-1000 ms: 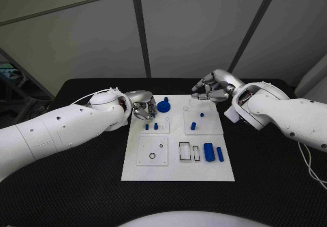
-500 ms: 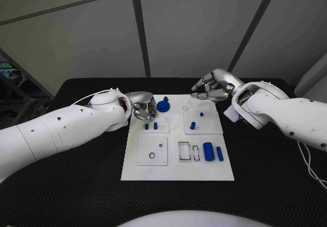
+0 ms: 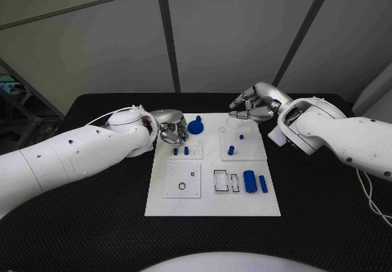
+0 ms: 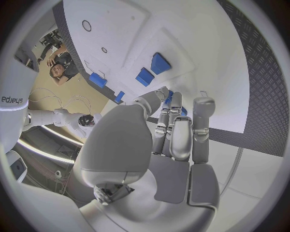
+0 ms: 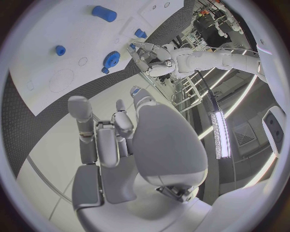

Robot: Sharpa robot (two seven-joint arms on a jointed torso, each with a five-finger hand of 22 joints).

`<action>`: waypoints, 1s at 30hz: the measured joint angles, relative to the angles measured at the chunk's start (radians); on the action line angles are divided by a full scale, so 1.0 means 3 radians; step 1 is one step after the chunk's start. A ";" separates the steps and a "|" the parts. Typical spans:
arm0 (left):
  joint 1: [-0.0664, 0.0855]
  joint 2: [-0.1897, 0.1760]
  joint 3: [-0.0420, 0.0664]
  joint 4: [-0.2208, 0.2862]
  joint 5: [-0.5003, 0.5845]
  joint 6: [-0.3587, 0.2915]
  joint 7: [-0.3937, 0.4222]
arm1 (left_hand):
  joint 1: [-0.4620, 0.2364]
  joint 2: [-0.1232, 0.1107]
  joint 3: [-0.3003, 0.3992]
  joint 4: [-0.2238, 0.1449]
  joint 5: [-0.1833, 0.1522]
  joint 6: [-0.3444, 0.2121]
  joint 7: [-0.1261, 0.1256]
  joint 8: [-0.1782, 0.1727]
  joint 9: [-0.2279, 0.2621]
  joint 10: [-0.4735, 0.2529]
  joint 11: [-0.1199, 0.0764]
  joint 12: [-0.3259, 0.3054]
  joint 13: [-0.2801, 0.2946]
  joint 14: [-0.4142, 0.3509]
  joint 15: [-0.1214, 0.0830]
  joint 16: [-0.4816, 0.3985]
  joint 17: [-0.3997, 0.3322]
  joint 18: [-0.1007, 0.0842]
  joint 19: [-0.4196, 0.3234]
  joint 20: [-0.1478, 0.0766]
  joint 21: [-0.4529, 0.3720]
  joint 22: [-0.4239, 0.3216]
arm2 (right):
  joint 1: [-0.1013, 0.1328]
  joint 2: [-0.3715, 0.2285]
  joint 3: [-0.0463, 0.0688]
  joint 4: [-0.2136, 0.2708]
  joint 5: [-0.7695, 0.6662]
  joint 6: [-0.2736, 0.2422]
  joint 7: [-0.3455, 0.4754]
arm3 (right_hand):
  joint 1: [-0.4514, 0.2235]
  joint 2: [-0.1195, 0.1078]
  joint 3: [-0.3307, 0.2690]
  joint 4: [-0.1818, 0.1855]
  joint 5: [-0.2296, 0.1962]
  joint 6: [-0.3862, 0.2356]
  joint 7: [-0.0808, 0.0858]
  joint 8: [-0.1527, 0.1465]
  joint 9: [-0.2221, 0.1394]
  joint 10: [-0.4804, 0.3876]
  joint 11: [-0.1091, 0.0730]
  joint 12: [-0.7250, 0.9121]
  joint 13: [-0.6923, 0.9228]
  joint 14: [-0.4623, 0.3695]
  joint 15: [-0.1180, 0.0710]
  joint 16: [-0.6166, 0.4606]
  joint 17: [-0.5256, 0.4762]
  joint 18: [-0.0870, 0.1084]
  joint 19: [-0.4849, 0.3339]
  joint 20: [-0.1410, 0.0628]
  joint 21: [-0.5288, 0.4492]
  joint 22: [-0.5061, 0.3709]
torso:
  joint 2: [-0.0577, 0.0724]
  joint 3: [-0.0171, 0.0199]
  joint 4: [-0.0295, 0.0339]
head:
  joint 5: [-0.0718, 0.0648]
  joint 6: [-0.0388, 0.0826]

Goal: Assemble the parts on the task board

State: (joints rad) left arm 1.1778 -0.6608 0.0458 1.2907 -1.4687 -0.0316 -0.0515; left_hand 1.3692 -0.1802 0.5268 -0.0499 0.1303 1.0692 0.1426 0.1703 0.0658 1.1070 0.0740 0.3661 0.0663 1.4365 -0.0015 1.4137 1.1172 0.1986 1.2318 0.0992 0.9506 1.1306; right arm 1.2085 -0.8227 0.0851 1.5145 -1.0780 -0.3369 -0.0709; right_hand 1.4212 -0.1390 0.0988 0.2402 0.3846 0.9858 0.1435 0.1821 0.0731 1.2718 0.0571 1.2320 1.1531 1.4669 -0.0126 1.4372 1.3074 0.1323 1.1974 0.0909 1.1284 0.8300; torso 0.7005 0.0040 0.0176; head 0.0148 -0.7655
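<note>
The white task board (image 3: 212,195) lies in the middle of the table. A blue gear (image 3: 196,126) stands near its far left corner. My left hand (image 3: 172,132) sits right beside the gear with its fingers curled in. In the left wrist view, blue shows just behind the fingertips (image 4: 173,112) of my left hand (image 4: 172,140), and I cannot tell whether it grips the gear. My right hand (image 3: 254,107) hovers over the board's far right corner, its fingers curled on nothing, as in its own view (image 5: 115,145). Two small blue pegs (image 3: 181,151) and another peg (image 3: 231,150) stand mid-board.
Two blue cylinders (image 3: 255,182) lie on the board's right side beside rectangular slots (image 3: 222,180). A square plate with holes (image 3: 183,180) sits on the board's left. Black table (image 3: 98,226) surrounds the board. The right wrist view shows the gear (image 5: 111,58) and a blue peg (image 5: 104,13).
</note>
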 measured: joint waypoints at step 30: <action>-0.0008 -0.0146 0.0004 0.0061 0.0013 -0.0043 -0.0038 | -0.0086 -0.0087 -0.0162 0.0031 0.0002 -0.0241 0.0049 -0.0313 -0.0007 -0.0250 0.0111 -0.0348 -0.0011 -0.0141 0.0102 -0.0088 -0.0357 -0.0001 -0.0148 0.0093 -0.0324 -0.0175 | -0.0007 -0.0074 0.0000 -0.0038 -0.0810 0.0189 -0.0232 | 0.0298 -0.0088 0.0504 -0.0018 -0.0240 0.0161 -0.0019 0.0075 -0.0013 -0.0593 0.0029 -0.3109 -0.2996 -0.0023 0.0000 -0.0341 -0.0127 0.0075 0.0060 -0.0009 -0.0286 -0.0257 | -0.0002 -0.0003 0.0005 | -0.0011 0.0012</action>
State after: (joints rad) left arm 1.1753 -0.7047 0.0472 1.3091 -1.4648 -0.0447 -0.0628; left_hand 1.3434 -0.2063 0.4782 -0.0405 0.1309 0.9967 0.1572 0.0764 0.0636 1.0321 0.1072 0.2617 0.0629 1.3940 0.0290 1.3874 1.0101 0.1984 1.1874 0.1272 0.8534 1.0780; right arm 1.2064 -0.8448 0.0850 1.5030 -1.3210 -0.2802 -0.1404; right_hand 1.5106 -0.1655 0.2501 0.2348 0.3127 1.0341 0.1377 0.2045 0.0692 1.0940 0.0658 0.2993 0.2544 1.4600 -0.0125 1.3349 1.2693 0.1548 1.2154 0.0881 1.0425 0.7529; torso 0.7000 0.0031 0.0192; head 0.0116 -0.7617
